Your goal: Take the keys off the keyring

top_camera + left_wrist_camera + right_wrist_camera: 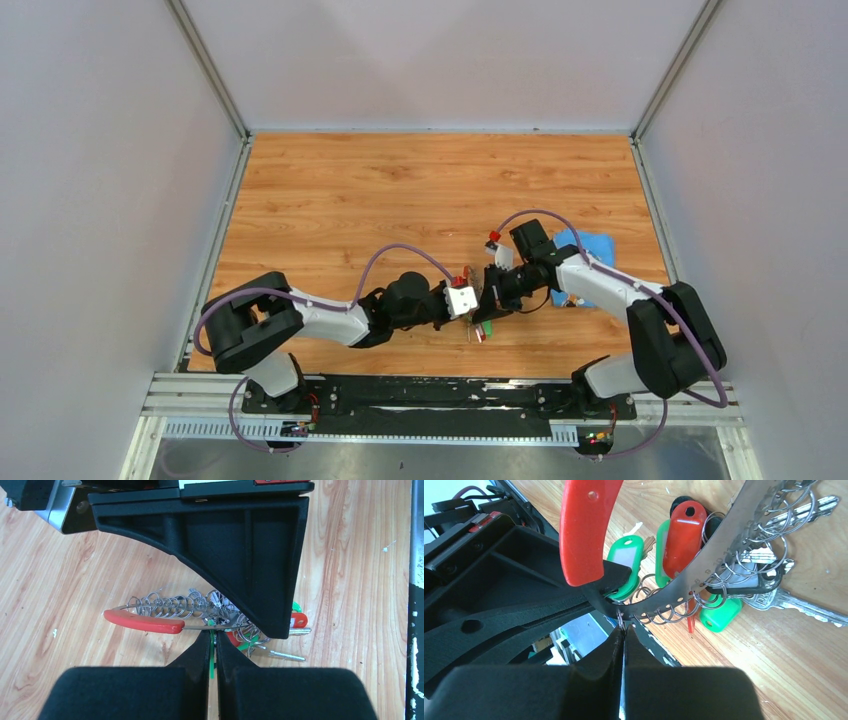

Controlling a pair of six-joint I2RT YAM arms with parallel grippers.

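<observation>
The left tool (212,636) is closed, its tips pinching a green key tag near where the thin silvery band meets the red curved part, with a sliver of its green plastic caught between the fingers. The right tool (621,630) is closed too, its tips at the lower edge of the band, where one of the small wire loops (659,612) hangs. I cannot tell whether it nips the loop or the band itself.

The two tools face each other closely, and the keyring sits between them near the front middle of the counter (774,675), standing on edge rather than lying flat.

The keys (626,555), with green and red caps on their heads, bunch under and behind the band, hung from the wire loops strung along it, their blades resting on the wood. None shows plainly detached from the bunch.

By my reading, the task is at its start. The ring is gripped and steadied, but no key is freed, so each one has yet to be worked off.
</observation>
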